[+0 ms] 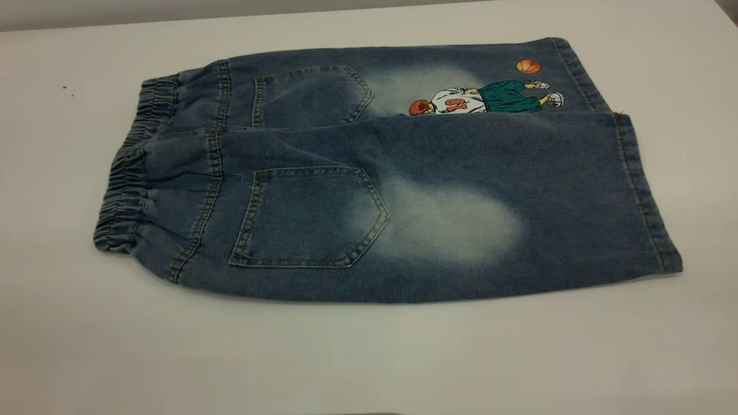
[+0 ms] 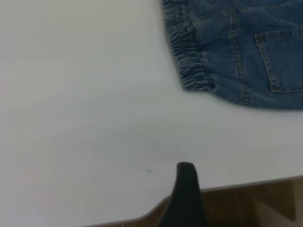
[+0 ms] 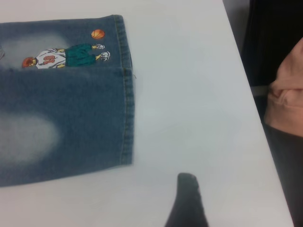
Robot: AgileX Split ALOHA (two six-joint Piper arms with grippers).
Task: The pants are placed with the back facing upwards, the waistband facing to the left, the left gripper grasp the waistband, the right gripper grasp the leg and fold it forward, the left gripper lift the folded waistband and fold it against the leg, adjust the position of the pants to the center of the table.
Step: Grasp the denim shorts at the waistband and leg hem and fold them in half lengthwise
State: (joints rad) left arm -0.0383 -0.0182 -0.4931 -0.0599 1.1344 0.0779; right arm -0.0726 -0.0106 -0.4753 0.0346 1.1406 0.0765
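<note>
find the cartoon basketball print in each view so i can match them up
Exterior view: the cartoon print sits on the far leg, near its hem.
Left wrist view: not in it; only the waistband end of the pants shows.
Right wrist view: the print by the hem.
Shared landmark: the pants' stitched denim.

You view the pants point(image 1: 380, 178) close from above — your wrist cameras each look down at one end: waistband point(image 2: 187, 56), hems point(image 3: 127, 94).

Bare table point(image 1: 369, 357) rings the flat pants point(image 1: 403, 219).
</note>
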